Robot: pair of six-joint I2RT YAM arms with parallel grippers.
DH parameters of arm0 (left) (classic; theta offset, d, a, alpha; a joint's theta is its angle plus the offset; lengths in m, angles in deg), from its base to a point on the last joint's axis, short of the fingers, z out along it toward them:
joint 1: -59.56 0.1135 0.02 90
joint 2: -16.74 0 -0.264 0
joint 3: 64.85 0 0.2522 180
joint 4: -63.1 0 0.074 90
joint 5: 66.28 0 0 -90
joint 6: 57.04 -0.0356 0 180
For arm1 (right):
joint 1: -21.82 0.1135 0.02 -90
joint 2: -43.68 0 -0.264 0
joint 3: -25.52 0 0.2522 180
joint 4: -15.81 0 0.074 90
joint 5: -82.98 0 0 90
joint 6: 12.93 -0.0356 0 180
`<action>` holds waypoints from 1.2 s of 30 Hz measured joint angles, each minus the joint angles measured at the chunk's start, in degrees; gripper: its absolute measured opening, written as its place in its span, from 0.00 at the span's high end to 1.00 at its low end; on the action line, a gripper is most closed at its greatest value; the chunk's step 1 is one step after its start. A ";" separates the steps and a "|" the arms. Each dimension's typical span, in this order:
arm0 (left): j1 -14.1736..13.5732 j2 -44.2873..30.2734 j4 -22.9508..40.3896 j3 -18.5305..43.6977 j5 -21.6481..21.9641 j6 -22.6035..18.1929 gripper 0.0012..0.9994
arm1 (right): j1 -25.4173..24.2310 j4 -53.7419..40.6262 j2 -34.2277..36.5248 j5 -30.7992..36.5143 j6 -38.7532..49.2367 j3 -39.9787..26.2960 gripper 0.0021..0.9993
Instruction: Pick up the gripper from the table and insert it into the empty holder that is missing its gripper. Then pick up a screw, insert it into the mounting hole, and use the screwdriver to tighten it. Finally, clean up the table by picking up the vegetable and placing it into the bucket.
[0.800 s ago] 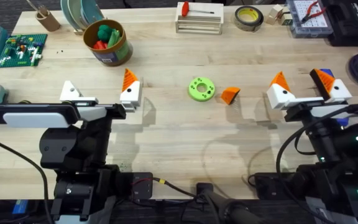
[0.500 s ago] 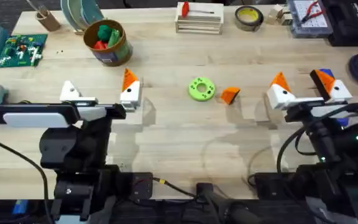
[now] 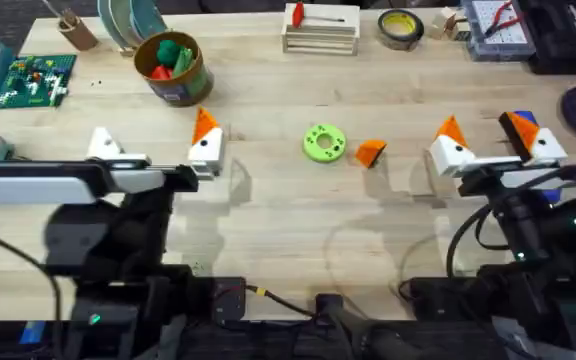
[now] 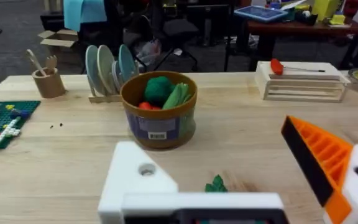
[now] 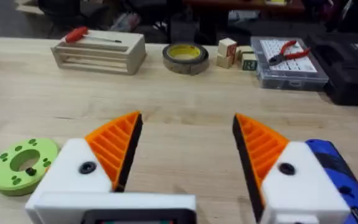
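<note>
The orange ribbed gripper (image 3: 370, 152) lies on the table (image 3: 288, 220), just right of a bright green disc (image 3: 324, 143). My left gripper (image 3: 155, 147) is open. Its outer finger is the bare white holder (image 3: 103, 145) (image 4: 135, 177), and its inner finger (image 4: 328, 162) carries an orange pad. The vegetable's leafy end (image 4: 215, 184) peeks out between these fingers; the rest is hidden. The gold bucket (image 3: 173, 68) (image 4: 159, 112) stands far left with toy food inside. My right gripper (image 3: 493, 142) (image 5: 188, 130) is open, both pads on. A blue body, likely the screwdriver (image 5: 331, 163), lies by its outer finger.
A wooden rack with a red-handled tool (image 3: 320, 28), a tape roll (image 3: 401, 28) and a parts box (image 3: 498, 25) line the far edge. A dish rack (image 3: 128, 22), a tan cup (image 3: 76, 30) and a green brick plate (image 3: 33, 80) sit far left. A small dark piece (image 5: 31, 163) rests on the disc.
My left arm has shifted a little to the left and looms larger, its fingers still open. The right arm and the orange gripper on the table have not moved.
</note>
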 joint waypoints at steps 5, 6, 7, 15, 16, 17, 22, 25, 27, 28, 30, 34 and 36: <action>0.00 -3.74 8.42 10.44 0.89 -0.29 0.01 | 0.00 -4.58 1.94 0.02 -0.22 -5.65 0.10; 0.00 -4.99 9.91 12.54 1.05 -0.49 0.01 | 0.00 -5.00 2.83 0.02 -0.36 -7.58 0.10; 0.00 -6.82 11.93 15.27 1.32 -0.76 0.01 | 0.00 -5.65 4.05 0.02 -0.47 -10.08 0.10; 0.00 -25.36 30.96 36.46 1.72 -1.70 0.01 | -0.02 -22.13 20.77 -0.03 -1.17 -32.60 0.10; 0.00 -28.27 34.10 39.52 1.72 -1.73 0.01 | 0.00 -24.31 23.43 -0.03 -1.34 -35.40 0.10; 0.00 -30.84 36.59 42.17 1.72 -1.73 0.01 | 0.00 -26.43 26.08 -0.06 -1.50 -38.24 0.10; 0.00 -41.54 47.15 53.65 1.70 -1.73 0.01 | 0.00 -34.15 37.27 -0.82 -1.73 -50.02 0.10; 0.00 -45.79 50.67 57.99 1.70 -1.68 0.01 | 0.00 -35.79 41.31 -1.16 -1.75 -53.62 0.10; 0.00 -47.31 52.61 59.02 1.71 -1.36 0.01 | 0.00 -35.89 42.75 -1.33 -1.75 -54.46 0.10; 0.00 -47.68 53.98 59.13 1.70 -1.20 0.01 | 0.00 -36.01 43.09 -1.36 -1.75 -54.52 0.10; 0.00 -48.24 56.27 59.13 1.70 -1.03 0.01 | 0.00 -36.44 43.24 -1.46 -1.75 -54.52 0.10; 0.00 -49.18 58.09 59.13 1.66 -0.86 0.01 | 0.00 -36.47 43.23 -1.51 -1.75 -54.54 0.10; 0.00 -49.95 58.44 59.13 1.38 -0.80 0.01 | 0.00 -36.51 43.24 -1.51 -1.75 -54.55 0.10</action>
